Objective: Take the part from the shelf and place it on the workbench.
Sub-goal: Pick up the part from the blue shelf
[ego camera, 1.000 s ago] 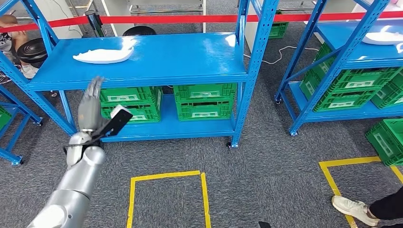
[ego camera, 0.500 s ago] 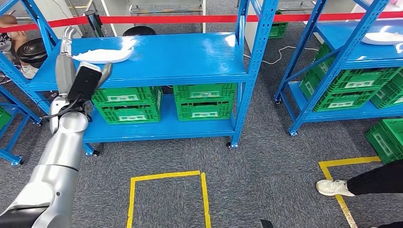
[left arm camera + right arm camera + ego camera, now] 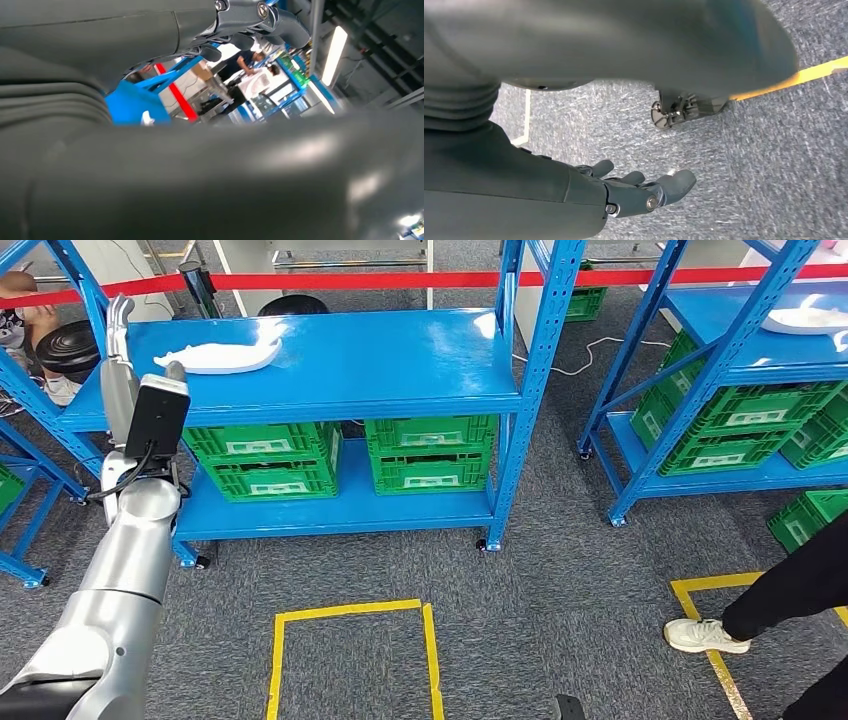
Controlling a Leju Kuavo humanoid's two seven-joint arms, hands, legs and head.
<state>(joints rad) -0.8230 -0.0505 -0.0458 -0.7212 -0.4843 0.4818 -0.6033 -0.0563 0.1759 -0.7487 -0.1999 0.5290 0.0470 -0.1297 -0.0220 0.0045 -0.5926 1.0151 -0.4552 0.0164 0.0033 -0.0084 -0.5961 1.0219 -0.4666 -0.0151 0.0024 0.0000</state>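
Head view: left hand (image 3: 128, 370), fingers spread and holding nothing, raised beside the flat white moulded part (image 3: 218, 357) lying on the blue steel shelf (image 3: 380, 365); right hand (image 3: 634, 192) hangs loosely spread above grey carpet (image 3: 774, 165).

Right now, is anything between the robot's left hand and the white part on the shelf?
No. In the head view only bare blue shelf lies between the left hand and the white part.
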